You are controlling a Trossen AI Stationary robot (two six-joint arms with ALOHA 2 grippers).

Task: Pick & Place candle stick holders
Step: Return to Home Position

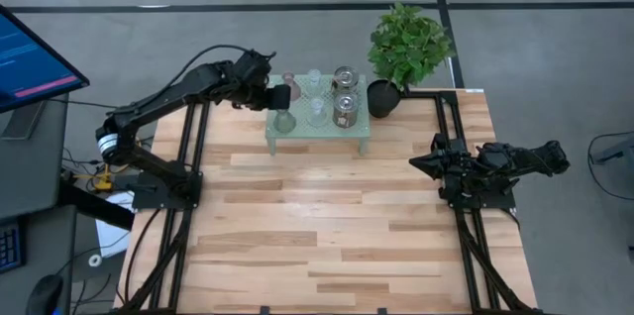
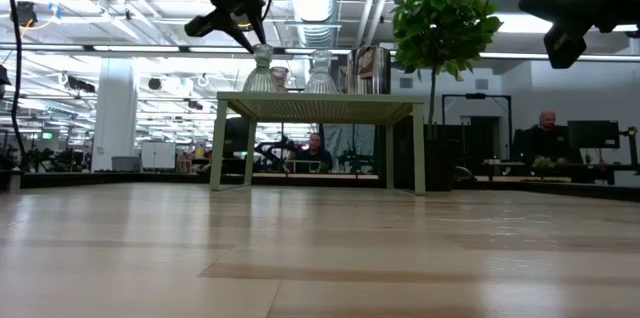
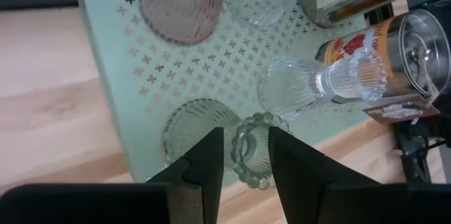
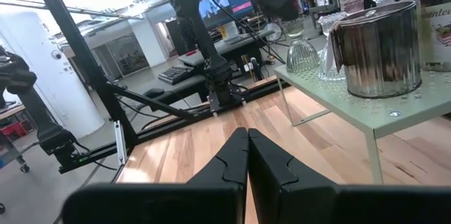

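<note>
My left pincer point(image 3: 245, 138) hangs open and empty over the near-left corner of the mint-green perforated stand point(image 1: 327, 139). The greenish glass holder point(image 1: 284, 121) stands straight below the gap between my fingers. Its long axis is upright and, in the low view, its beaded rim looks just clear of my tips. The pinkish holder point(image 3: 183, 5) is just beside it, with a clear ribbed one point(image 3: 320, 83) and a silvery tin point(image 3: 416, 48) further along. All six appear to be on the stand. To fold home I judge I should rise straight up first, then draw back. My right pincer point(image 4: 246, 136) is closed on nothing at the desk's point(image 1: 327, 236) right edge, well apart.
</note>
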